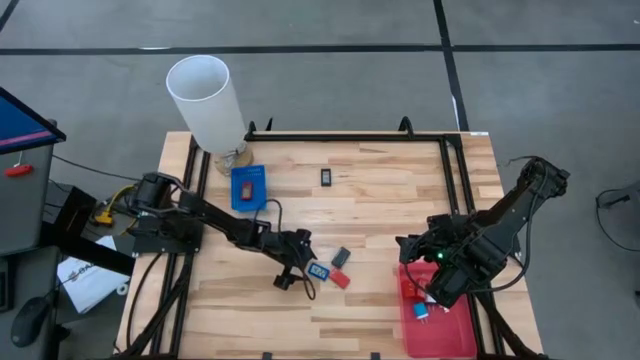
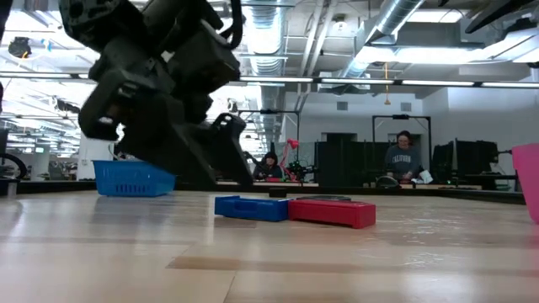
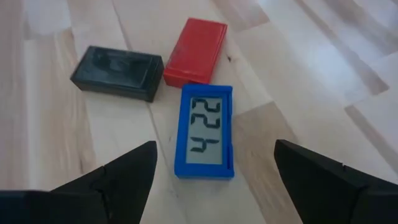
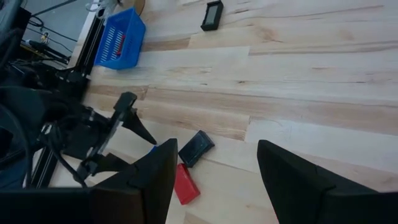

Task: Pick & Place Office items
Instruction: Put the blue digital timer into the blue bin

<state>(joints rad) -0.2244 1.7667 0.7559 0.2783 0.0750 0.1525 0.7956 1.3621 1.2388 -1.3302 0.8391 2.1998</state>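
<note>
left gripper (image 3: 214,168) is spread wide right over the blue clock (image 3: 205,132), which lies flat on the table (image 1: 380,210) just beside a red block (image 3: 196,51) and a black block (image 3: 117,72); right gripper (image 4: 211,171) hangs half open, empty, over the red tray (image 1: 450,335)

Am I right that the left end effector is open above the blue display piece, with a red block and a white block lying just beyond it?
Not quite: the left end effector is open above the blue display piece, and the red block is there, but its neighbour is a black block, not white. The left wrist view shows it.
</note>
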